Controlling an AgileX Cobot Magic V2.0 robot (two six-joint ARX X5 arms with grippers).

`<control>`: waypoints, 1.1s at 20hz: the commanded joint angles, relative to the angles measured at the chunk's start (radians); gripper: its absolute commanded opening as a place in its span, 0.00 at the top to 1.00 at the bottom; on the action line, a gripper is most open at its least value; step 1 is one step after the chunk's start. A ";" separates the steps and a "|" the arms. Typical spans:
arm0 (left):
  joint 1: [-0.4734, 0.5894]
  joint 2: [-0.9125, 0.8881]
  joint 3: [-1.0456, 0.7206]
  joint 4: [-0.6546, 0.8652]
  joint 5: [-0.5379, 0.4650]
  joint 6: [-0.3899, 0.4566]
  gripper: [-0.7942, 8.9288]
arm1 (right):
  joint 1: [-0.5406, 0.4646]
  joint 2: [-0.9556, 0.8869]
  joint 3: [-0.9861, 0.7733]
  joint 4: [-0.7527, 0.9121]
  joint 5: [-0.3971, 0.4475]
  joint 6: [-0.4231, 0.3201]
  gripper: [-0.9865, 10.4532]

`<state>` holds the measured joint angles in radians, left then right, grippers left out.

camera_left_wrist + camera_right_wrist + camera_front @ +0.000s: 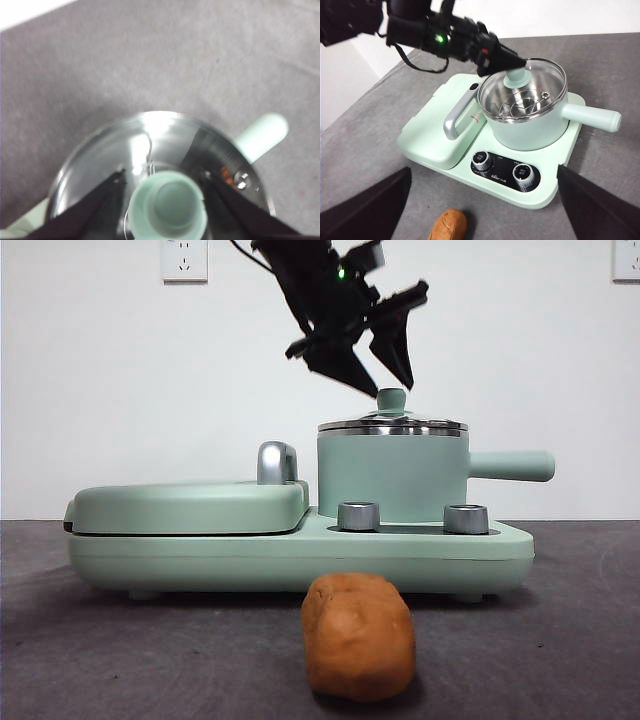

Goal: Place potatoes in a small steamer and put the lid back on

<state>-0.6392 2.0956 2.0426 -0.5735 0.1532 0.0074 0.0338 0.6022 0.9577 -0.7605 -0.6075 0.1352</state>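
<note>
A white wall with 2 sockets stands behind a dark grey worktop (90, 640). On it sits a mint cooker base (300, 555): at its left the flat grill cover (185, 505) lies shut, with a steel handle (277, 462) beside it; at its right stands the steamer (395, 480), its side handle pointing right. The lid (392, 424) rests on the steamer; through the glass, the right wrist view shows only a wire rack (522, 106) inside. The potato (358, 635) lies on the worktop in front of the base, apart from it. The left gripper (372, 370) tilts down from above, its jaws half open, either side of the knob (168, 206) and not closed on it. The right gripper (485, 235) hovers high over the worktop near the potato, jaws wide.
</note>
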 commanded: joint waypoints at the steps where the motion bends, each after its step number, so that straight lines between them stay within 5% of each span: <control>1: -0.008 0.023 0.043 -0.025 0.000 0.005 0.70 | 0.003 0.005 0.017 0.004 0.005 0.006 0.51; 14: -0.016 0.068 0.042 -0.076 0.001 0.045 0.70 | 0.003 0.005 0.017 0.004 0.005 0.007 0.51; 18: -0.017 0.068 0.042 -0.074 0.001 0.045 0.92 | 0.003 0.005 0.017 0.004 0.005 0.007 0.51; 22: -0.019 0.052 0.082 -0.121 0.001 0.029 0.91 | 0.003 0.005 0.017 0.003 0.024 0.010 0.51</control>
<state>-0.6487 2.1292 2.0876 -0.6853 0.1547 0.0479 0.0338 0.6022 0.9577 -0.7605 -0.5884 0.1356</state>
